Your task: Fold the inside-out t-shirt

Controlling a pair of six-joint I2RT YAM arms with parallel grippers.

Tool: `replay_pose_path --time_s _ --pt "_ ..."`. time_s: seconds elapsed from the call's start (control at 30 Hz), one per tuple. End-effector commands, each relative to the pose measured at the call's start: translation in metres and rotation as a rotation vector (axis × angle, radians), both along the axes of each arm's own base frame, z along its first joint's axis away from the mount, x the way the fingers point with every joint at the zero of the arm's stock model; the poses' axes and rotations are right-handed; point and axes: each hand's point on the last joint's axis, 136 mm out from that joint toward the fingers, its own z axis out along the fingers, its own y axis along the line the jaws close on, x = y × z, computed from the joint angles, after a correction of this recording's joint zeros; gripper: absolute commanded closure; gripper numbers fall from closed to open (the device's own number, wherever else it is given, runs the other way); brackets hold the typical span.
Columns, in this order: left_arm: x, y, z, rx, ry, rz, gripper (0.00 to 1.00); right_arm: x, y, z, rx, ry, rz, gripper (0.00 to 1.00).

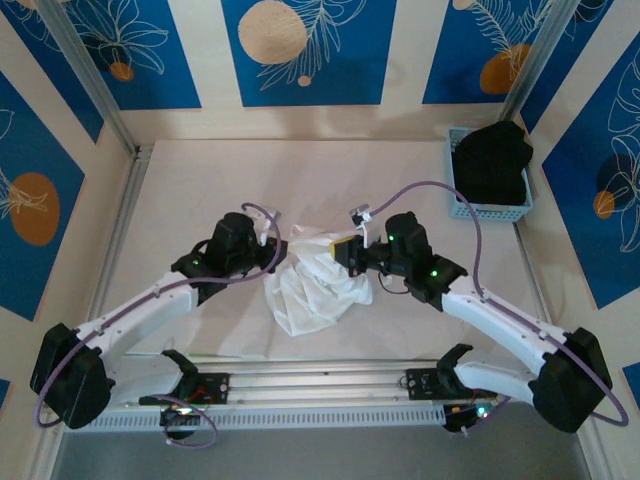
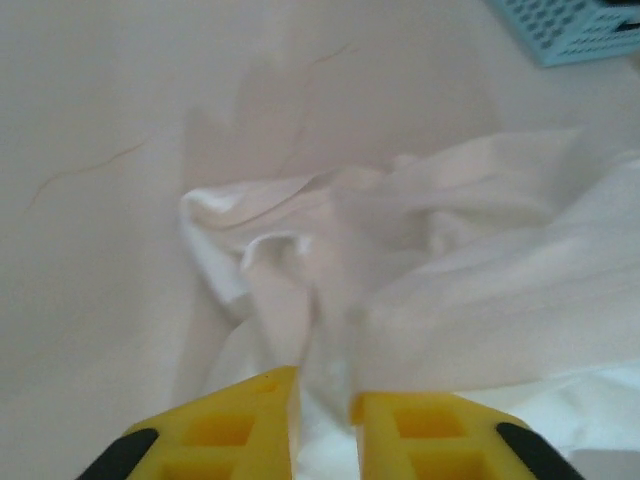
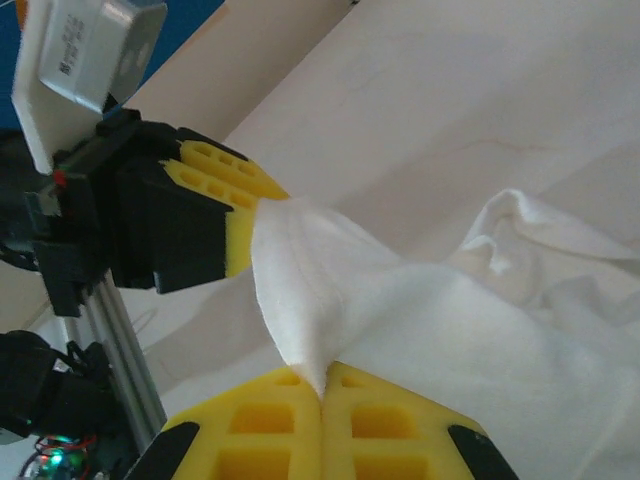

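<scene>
Pinching a peak of the white t-shirt (image 3: 420, 330) in the right jaws, pressed together on the cloth. Stretching from there across to the left jaws, standing slightly apart with cloth in the gap; cannot tell whether gripping. Lying crumpled on the middle of the worktop (image 1: 200, 180) between both arms. Sitting farther back at the right corner: blue basket (image 1: 490, 212) with black garment (image 1: 492, 160) inside

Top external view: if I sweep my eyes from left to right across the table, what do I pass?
The left gripper → crumpled white cloth t-shirt → right gripper → light blue plastic basket holding a black garment.
</scene>
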Motion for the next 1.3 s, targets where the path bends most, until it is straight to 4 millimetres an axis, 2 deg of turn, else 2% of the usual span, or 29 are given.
replay_pose_path --time_s 0.0,0.07,0.13,0.3,0.47,0.7,1.1,1.17,1.27 --pt "-0.003 0.034 -0.005 0.096 -0.032 0.118 0.69 0.001 0.017 0.027 0.084 -0.005 0.037 1.0" --pt "-0.01 0.035 0.003 0.072 -0.077 0.107 0.63 0.004 0.019 0.025 0.073 0.008 0.032 1.0" --pt "-0.02 0.026 0.016 0.021 -0.152 0.048 0.61 0.007 0.018 0.024 0.058 0.015 0.024 1.0" --pt "-0.043 -0.016 0.04 -0.118 -0.292 -0.169 0.6 0.01 0.012 0.028 0.034 0.021 0.014 1.0" --pt "-0.058 -0.061 0.046 -0.119 -0.364 -0.413 0.59 0.012 0.003 0.032 0.044 0.045 0.014 1.0" --pt "-0.051 -0.086 0.038 0.019 -0.45 -0.518 0.56 0.013 -0.006 0.029 0.061 0.064 0.006 1.0" --pt "-0.026 -0.102 0.007 0.167 -0.411 -0.537 0.59 0.017 -0.015 0.028 0.079 0.067 -0.015 1.0" --pt "-0.016 -0.099 0.004 0.198 -0.405 -0.494 0.63 0.017 -0.016 0.029 0.08 0.064 -0.02 1.0" --pt "-0.013 -0.099 0.002 0.206 -0.4 -0.478 0.77 0.018 -0.02 0.03 0.08 0.056 -0.031 1.0"
